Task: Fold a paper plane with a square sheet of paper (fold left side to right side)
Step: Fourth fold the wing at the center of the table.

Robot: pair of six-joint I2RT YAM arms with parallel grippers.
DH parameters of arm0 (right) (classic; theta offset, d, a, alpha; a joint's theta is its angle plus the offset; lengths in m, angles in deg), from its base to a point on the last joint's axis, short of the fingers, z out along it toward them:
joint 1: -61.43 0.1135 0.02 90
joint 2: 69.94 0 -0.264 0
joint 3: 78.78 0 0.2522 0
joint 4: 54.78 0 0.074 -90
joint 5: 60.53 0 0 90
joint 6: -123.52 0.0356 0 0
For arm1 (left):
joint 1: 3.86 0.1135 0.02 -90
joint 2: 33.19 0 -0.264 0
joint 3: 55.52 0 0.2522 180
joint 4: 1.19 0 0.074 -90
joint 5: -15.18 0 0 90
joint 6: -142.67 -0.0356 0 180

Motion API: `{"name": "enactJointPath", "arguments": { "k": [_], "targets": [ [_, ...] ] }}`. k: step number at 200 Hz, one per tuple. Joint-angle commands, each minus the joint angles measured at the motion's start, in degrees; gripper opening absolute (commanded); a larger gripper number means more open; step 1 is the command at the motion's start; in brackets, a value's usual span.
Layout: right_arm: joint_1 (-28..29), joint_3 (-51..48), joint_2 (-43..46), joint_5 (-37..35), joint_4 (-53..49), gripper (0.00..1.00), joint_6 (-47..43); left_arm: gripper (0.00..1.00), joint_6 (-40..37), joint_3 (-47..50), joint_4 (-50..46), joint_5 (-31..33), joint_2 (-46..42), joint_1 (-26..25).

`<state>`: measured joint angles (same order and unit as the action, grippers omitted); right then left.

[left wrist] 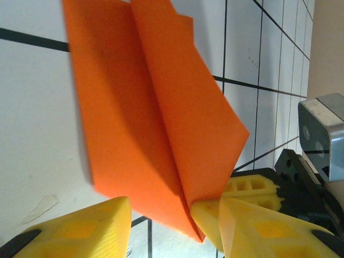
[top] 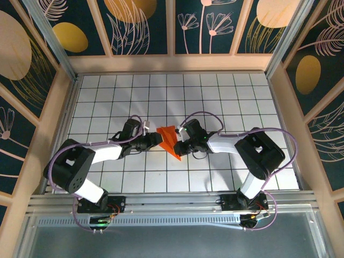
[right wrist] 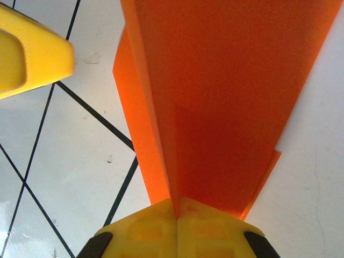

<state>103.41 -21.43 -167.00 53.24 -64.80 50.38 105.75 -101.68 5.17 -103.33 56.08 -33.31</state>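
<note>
Orange paper wedge [top: 170,141] has a crease down the middle. Right gripper [right wrist: 176,207] is pinched shut on its edge, while left gripper [top: 157,136] has its fingers spread apart by the paper's left side.

One paper [top: 170,141], a single orange folded piece; two arms, a left arm [top: 80,164] and a right arm [top: 258,153]; two grippers, a left gripper [top: 157,138] and a right gripper [top: 180,145]; two yellow fingers [right wrist: 140,234] on each, four in all; in the right wrist view three fingers are counted, its own pair and one from the other side; two purple cables [top: 204,113], one per arm; two bases [top: 99,204]; one gridded table [top: 215,97].
</note>
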Motion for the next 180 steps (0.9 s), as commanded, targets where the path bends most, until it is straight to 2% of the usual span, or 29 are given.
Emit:
{"name": "enactJointPath", "arguments": {
  "k": [1,96,180],
  "targets": [
    [-0.49,-0.79,-0.68,1.37,1.11,0.0,0.44,0.46,1.66,-2.13,3.13,-0.49,1.96,-0.86],
    [-0.59,-0.79,-0.96,1.46,0.97,0.0,0.38,0.47,1.79,-6.42,4.05,-0.06,8.55,-2.45],
    [-0.59,-0.79,-1.42,1.63,0.73,0.01,0.1,0.47,-0.89,-8.89,-2.33,3.13,12.76,-2.54]
  ]
}}
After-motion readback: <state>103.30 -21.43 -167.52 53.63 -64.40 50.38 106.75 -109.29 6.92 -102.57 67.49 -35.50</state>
